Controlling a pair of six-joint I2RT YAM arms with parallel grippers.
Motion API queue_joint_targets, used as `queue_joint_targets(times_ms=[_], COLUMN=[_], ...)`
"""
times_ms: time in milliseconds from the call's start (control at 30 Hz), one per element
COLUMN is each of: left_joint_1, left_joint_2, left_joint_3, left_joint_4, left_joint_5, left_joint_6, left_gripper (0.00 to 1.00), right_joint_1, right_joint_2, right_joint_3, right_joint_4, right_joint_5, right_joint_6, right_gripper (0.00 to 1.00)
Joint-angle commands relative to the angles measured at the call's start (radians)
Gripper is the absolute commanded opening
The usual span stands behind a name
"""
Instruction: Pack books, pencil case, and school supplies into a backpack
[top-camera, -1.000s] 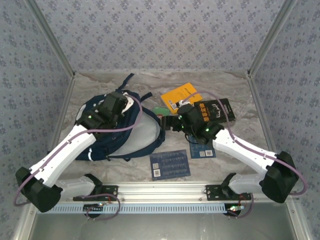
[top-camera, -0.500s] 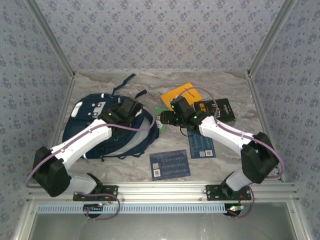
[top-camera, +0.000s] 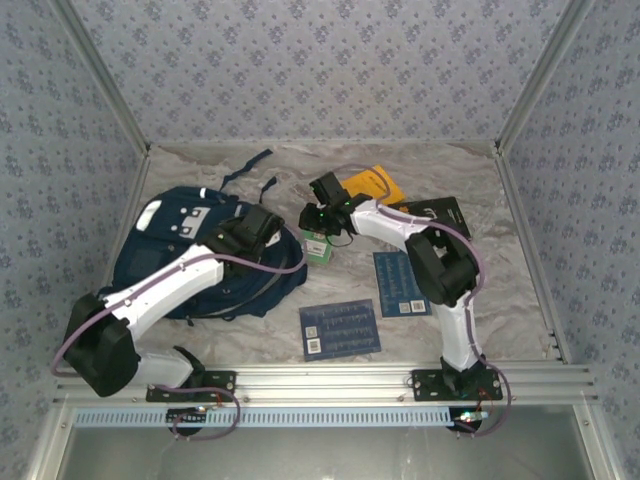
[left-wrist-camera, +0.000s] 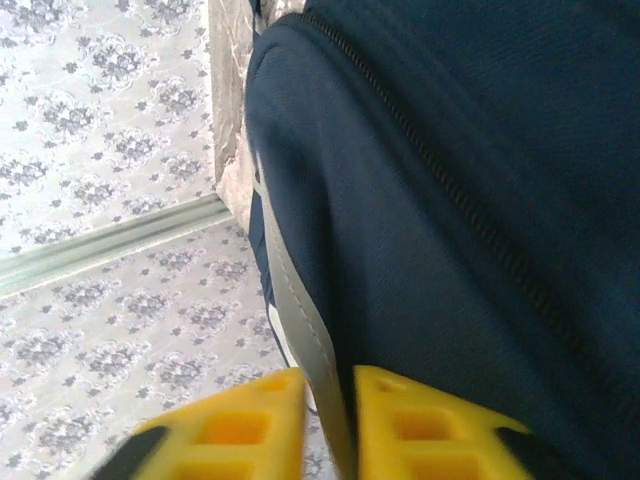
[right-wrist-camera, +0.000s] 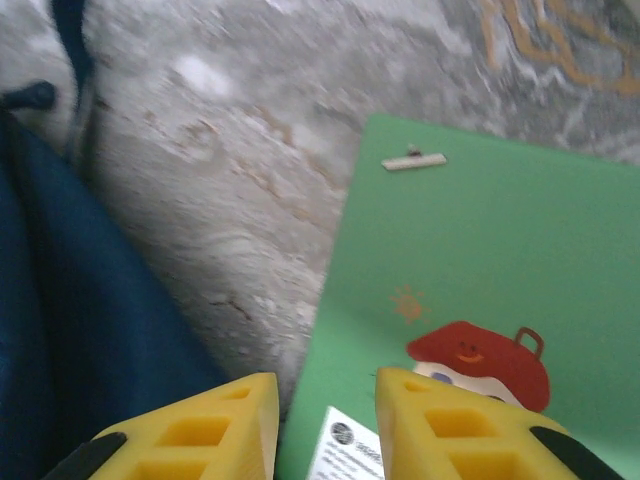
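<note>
The navy backpack (top-camera: 190, 255) lies flat at the left. My left gripper (top-camera: 265, 228) sits at its right edge. In the left wrist view that gripper (left-wrist-camera: 330, 385) is slightly open, with the backpack's (left-wrist-camera: 450, 200) grey stripe (left-wrist-camera: 300, 320) loose between the fingers. My right gripper (top-camera: 320, 222) hovers over the green pack (top-camera: 317, 247). It (right-wrist-camera: 327, 385) is open and straddles the left edge of the pack (right-wrist-camera: 480, 270). The books are an orange one (top-camera: 378, 183), a black one (top-camera: 445, 215) and two blue ones (top-camera: 402, 283) (top-camera: 340, 328). The pencil case is out of view.
Patterned walls with metal corner posts (top-camera: 525, 85) close in the marble table (top-camera: 450, 170). An aluminium rail (top-camera: 320, 385) runs along the near edge. The right arm's elbow (top-camera: 440, 262) stands over the right blue book. Loose backpack straps (top-camera: 250, 168) trail toward the back wall.
The backpack's open mouth has dropped flat and the bag has slid left. My left gripper has loosened on its edge. My right gripper has swung left over the green pack and its jaws have narrowed.
</note>
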Motion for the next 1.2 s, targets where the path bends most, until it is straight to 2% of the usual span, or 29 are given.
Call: queue_joint_targets(times_ms=[0,133,300,500,567,700,833,1000,1067,1167], left_joint_1=[-0.016,-0.021,-0.022,-0.026,-0.035,-0.046,-0.047,-0.044,-0.033,0.000], left_joint_2=[-0.042,-0.054,-0.043,0.047,0.086,0.220,0.377,0.575,0.658,0.752], left_joint_3=[0.039,0.097,0.220,0.449,0.505,0.615,0.692,0.777,0.827,0.877], left_joint_4=[-0.038,-0.083,-0.171,-0.290,-0.300,-0.329,-0.304,-0.260,-0.274,-0.273], left_joint_5=[0.057,0.122,0.213,0.361,0.395,0.480,0.603,0.716,0.731,0.789], left_joint_6=[-0.060,-0.140,-0.264,-0.443,-0.495,-0.610,-0.695,-0.779,-0.813,-0.858], left_gripper=[0.48,0.67,0.75,0.75,0.74,0.72,0.71,0.72,0.73,0.73], right_joint_1=[0.000,-0.006,-0.006,-0.024,-0.036,-0.068,-0.097,-0.135,-0.143,-0.135], right_joint_2=[0.017,0.022,-0.010,-0.128,-0.176,-0.287,-0.399,-0.583,-0.640,-0.697], right_joint_3=[-0.003,-0.063,-0.157,-0.309,-0.349,-0.372,-0.378,-0.511,-0.596,-0.705], right_joint_4=[-0.076,-0.086,-0.106,-0.089,-0.103,-0.165,-0.222,-0.120,-0.038,0.077], right_joint_5=[0.029,0.034,0.073,0.072,0.060,0.077,0.125,0.003,-0.062,-0.070], right_joint_6=[0.012,-0.005,-0.048,-0.110,-0.175,-0.289,-0.310,-0.086,0.029,0.206], right_gripper=[0.32,0.32,0.32,0.32,0.32,0.34,0.36,0.45,0.46,0.45])
